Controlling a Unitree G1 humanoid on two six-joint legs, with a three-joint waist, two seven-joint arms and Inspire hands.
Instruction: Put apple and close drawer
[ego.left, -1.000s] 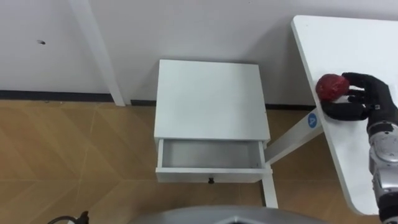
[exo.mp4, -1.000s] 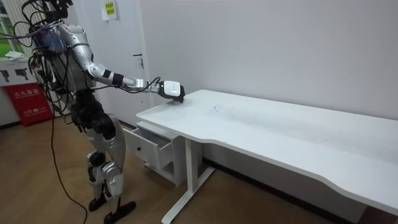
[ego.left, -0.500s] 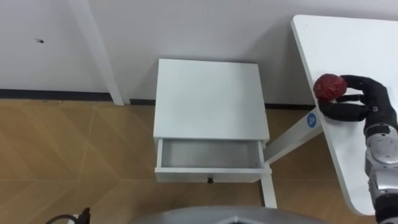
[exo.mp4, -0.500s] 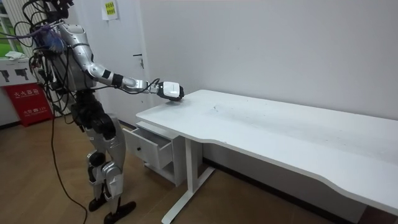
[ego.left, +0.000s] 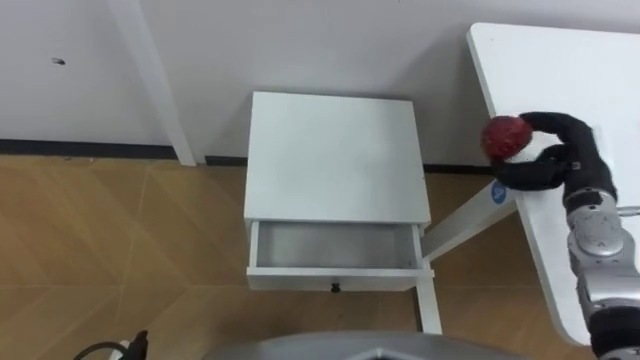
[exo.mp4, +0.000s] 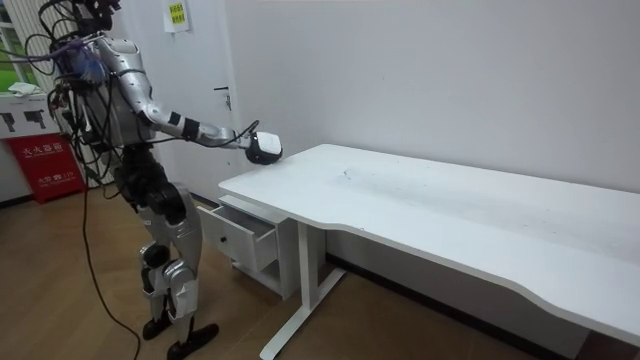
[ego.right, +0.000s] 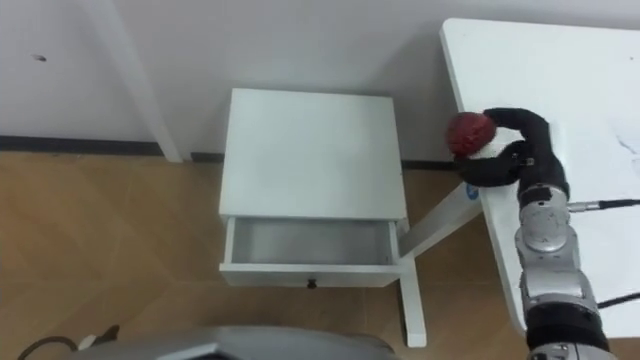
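White table (ego.left: 560, 70) at 2 o'clock, standing on the wooden floor (ego.left: 120, 260) by a white leg (ego.left: 460, 228) slanting toward 7 o'clock. Low white cabinet (ego.left: 338, 160) at 12 o'clock, set on that floor against the wall, just beside the table. Drawer (ego.left: 335, 250) pulled open at the cabinet's 6 o'clock side, small dark knob (ego.left: 337, 289) on its front.

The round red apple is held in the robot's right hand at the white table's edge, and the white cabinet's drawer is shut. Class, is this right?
Not quite: the left eye view shows the white cabinet's drawer pulled open. The right hand does hold the round red apple at the white table's edge.
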